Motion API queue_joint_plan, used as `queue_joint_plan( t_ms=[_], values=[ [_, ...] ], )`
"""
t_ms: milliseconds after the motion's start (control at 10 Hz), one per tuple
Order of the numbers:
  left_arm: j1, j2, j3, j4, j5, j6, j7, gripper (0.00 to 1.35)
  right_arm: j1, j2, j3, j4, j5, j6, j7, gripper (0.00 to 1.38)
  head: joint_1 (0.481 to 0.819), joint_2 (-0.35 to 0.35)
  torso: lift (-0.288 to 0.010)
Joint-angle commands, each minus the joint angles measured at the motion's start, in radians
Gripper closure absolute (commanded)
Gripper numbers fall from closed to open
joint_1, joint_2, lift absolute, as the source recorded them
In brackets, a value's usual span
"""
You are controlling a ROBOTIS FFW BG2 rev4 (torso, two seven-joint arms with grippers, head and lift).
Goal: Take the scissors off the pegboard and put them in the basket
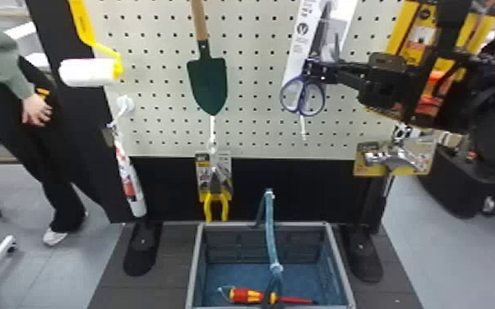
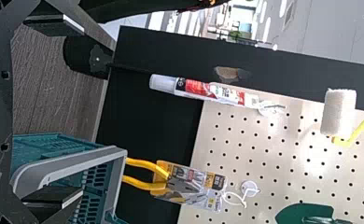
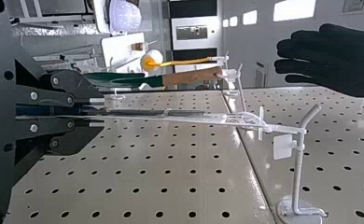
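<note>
My right gripper (image 1: 311, 70) is at the carded scissors (image 1: 301, 96) on the pegboard (image 1: 255, 82), just above their blue handle loops. In the right wrist view the right gripper (image 3: 96, 112) is shut on the scissors (image 3: 152, 112), seen edge-on. A clear loop at the card's far end still reaches the white hook (image 3: 297, 177). The blue-grey basket (image 1: 195, 267) stands on the table below the board. In the left wrist view my left gripper (image 2: 66, 112) is open, with the basket (image 2: 119, 172) beyond it.
A green trowel (image 1: 207, 84), paint roller (image 1: 90, 72), white-and-red tube (image 1: 129, 185) and yellow-handled pliers (image 1: 216, 201) hang left of the scissors. A carded wrench (image 1: 396, 158) hangs lower right. The basket holds a red-and-yellow screwdriver (image 1: 250, 295), and its handle (image 1: 271, 234) stands up. A dark glove (image 3: 329, 58) is near the hook.
</note>
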Motion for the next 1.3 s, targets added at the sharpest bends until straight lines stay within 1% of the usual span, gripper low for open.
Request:
queue_joint_plan(
  t_ms=[0, 700, 1200],
  values=[
    [0.0, 0.001, -0.001, 0.0, 0.0, -0.001, -0.001, 0.1, -0.002, -0.001, 0.0, -0.002, -0.002, 0.0, 0.0, 1.27, 0.549, 0.0, -0.1],
    [-0.002, 0.003, -0.001, 0.0, 0.0, -0.001, 0.001, 0.1, -0.002, -0.004, 0.002, -0.002, -0.013, -0.008, 0.0, 1.27, 0.549, 0.0, -0.1],
    [0.002, 0.004, -0.001, 0.0, 0.0, -0.002, 0.002, 0.1, 0.006, -0.004, -0.003, -0.083, -0.019, -0.006, 0.0, 1.27, 0.549, 0.0, -0.1]
  ],
)
